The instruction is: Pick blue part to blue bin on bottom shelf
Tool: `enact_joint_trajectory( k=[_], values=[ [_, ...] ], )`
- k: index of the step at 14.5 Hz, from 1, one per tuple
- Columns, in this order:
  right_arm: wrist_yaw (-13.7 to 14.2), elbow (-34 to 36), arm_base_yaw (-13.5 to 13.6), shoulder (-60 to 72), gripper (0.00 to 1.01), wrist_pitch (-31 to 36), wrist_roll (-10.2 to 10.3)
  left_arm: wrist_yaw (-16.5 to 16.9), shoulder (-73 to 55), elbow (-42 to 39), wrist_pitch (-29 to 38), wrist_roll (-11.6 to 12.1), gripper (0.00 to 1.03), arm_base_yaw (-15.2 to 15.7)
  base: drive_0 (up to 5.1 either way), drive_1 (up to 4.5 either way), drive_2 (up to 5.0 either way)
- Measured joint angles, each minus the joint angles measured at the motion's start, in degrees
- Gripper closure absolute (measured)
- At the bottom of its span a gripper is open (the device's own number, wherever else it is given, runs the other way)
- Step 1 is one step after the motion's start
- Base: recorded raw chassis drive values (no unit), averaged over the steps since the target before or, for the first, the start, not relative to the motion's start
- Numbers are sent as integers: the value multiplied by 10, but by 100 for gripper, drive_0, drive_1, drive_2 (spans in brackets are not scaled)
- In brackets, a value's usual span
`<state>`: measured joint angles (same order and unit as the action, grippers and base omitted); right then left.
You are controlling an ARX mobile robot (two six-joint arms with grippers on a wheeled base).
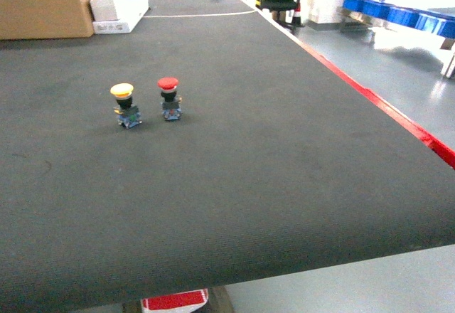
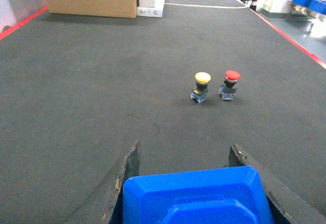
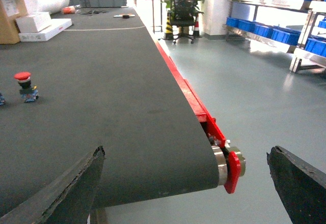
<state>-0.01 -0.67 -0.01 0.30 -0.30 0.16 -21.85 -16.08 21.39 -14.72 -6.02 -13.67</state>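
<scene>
Your left gripper (image 2: 186, 193) is clamped on the blue part (image 2: 196, 196), which fills the gap between its dark fingers in the left wrist view. Ahead on the black conveyor belt (image 2: 91, 81) stand a yellow-capped button (image 2: 201, 87) and a red-capped button (image 2: 230, 84), well apart from your load.

Through the right wrist view, your right gripper (image 3: 186, 183) is spread wide and empty over the belt's red-framed end (image 3: 224, 155). Steel racks carrying blue bins (image 3: 257, 29) stand well apart across the floor.

From the head view, neither gripper shows; you see only both buttons on the belt and blue bins (image 1: 394, 13) far right.

Judging by this, you have the pick done; carrying the part to the bottom shelf and releasing it remain.
</scene>
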Motion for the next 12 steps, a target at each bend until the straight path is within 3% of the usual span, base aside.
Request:
enact_joint_trajectory(
  k=[12],
  values=[
    [0,0,0,0,3,0,0,0,0,0,0,0,59,0,-158,-158,-158]
  ],
)
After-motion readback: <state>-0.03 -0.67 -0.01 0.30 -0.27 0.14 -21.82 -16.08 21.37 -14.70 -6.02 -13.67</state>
